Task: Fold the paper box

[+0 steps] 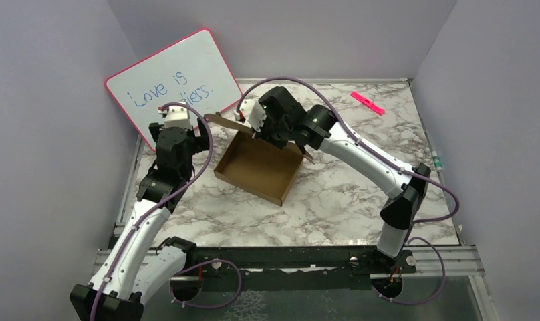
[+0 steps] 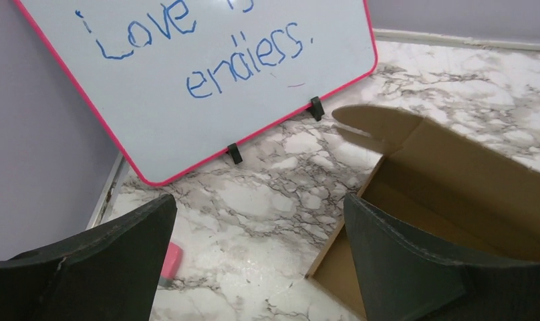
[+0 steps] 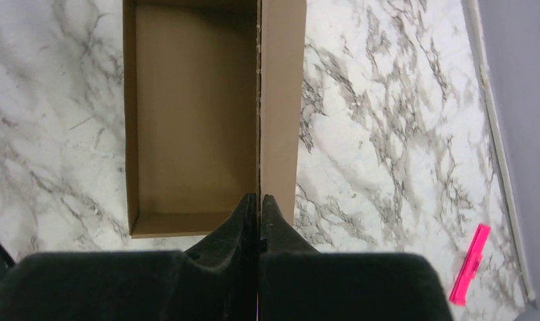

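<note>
The paper box [image 1: 257, 167] is a shallow brown cardboard box, open at the top, standing on the marble table. My right gripper [image 1: 275, 138] is above its far side. In the right wrist view the right gripper [image 3: 259, 198] is shut on the upright edge between the box's inside [image 3: 187, 114] and an outer flap [image 3: 281, 100]. My left gripper [image 1: 202, 137] is open and empty, just left of the box. In the left wrist view the left gripper [image 2: 259, 200] hangs over bare table, with the box's corner [image 2: 454, 167] beside its right finger [image 2: 414, 267].
A pink-framed whiteboard [image 1: 177, 83] with blue writing leans on the back left wall and also shows in the left wrist view [image 2: 187, 80]. A pink eraser [image 2: 168, 264] lies by the left finger. A pink marker [image 1: 367, 102] lies at the back right.
</note>
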